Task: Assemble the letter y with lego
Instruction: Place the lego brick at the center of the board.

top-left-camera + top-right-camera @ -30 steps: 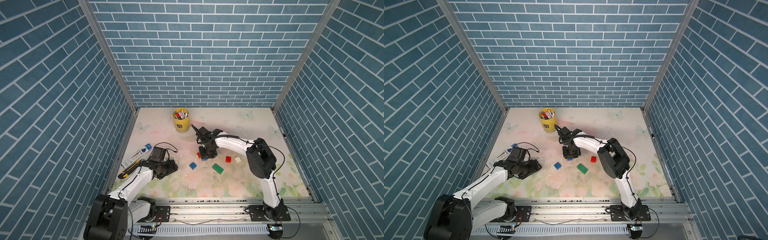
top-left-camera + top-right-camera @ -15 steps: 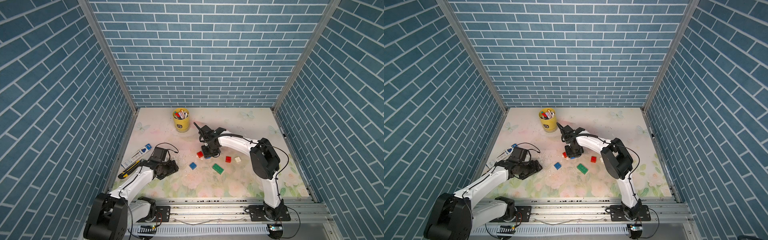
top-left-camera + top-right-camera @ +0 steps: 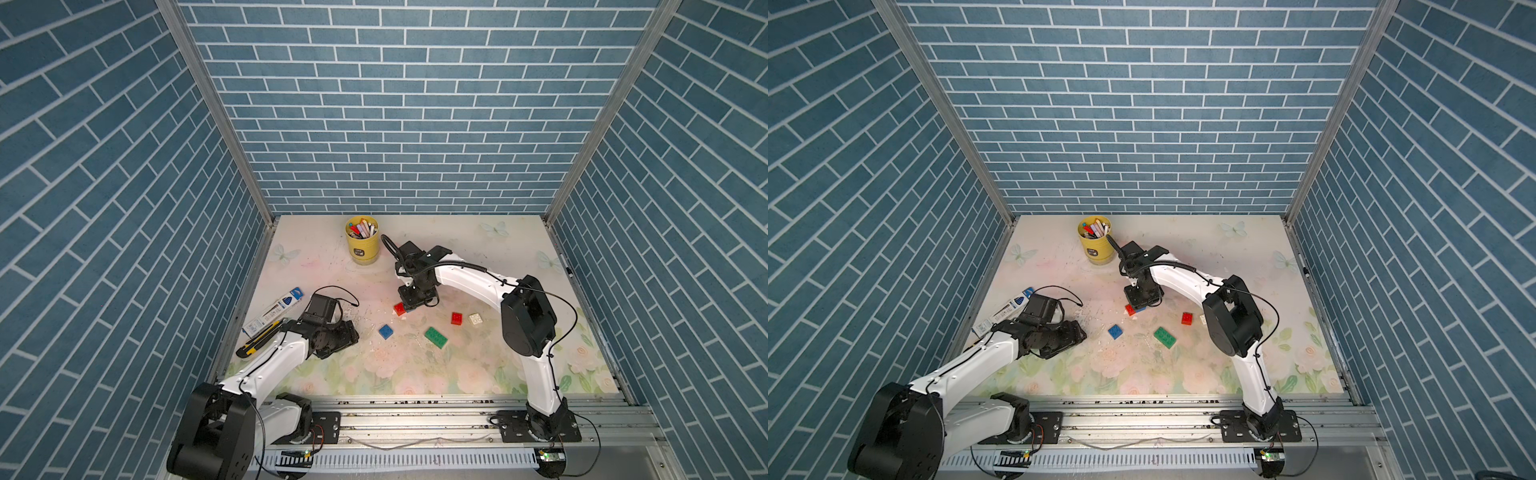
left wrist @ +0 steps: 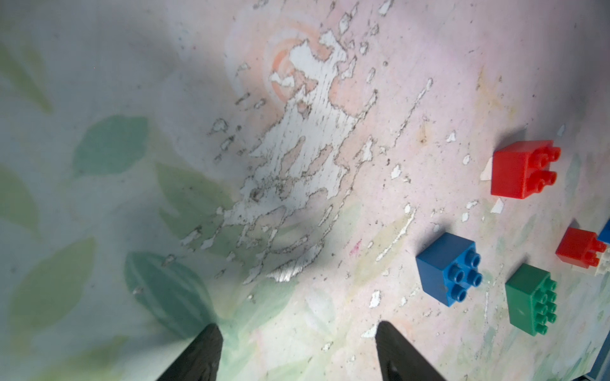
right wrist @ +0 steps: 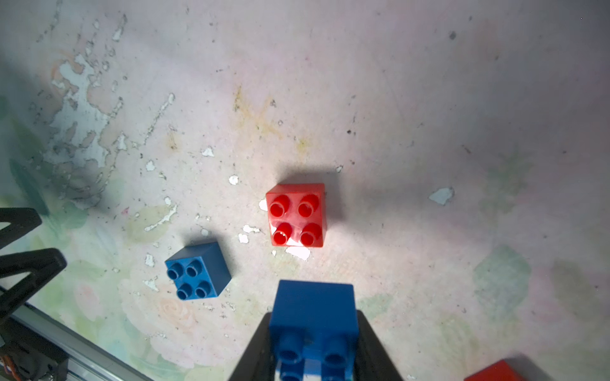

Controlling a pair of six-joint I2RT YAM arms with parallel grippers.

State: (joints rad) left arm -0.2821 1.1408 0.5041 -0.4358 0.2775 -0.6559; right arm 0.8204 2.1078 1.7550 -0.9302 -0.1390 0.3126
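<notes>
Blue brick (image 5: 313, 306), clamped in right gripper (image 5: 313, 330), is needing lowering square to red brick (image 5: 296, 215); left gripper (image 4: 297, 326) is gaping, empty.

Robot test cell in a lab. Closed in on three sides by blue brick-print panels (image 3: 382, 104) set in aluminium corner posts (image 3: 216, 112). Left arm (image 3: 270, 365) and right arm (image 3: 465, 282) bolted to a slotted metal rail (image 3: 415, 419) along the front, cabling exposed. Desk (image 3: 478, 249) lined with floral print, scuffed and flaking. Bench clutter at the edges: yellow pen cup (image 3: 362, 249), utility knife (image 3: 259, 343).
</notes>
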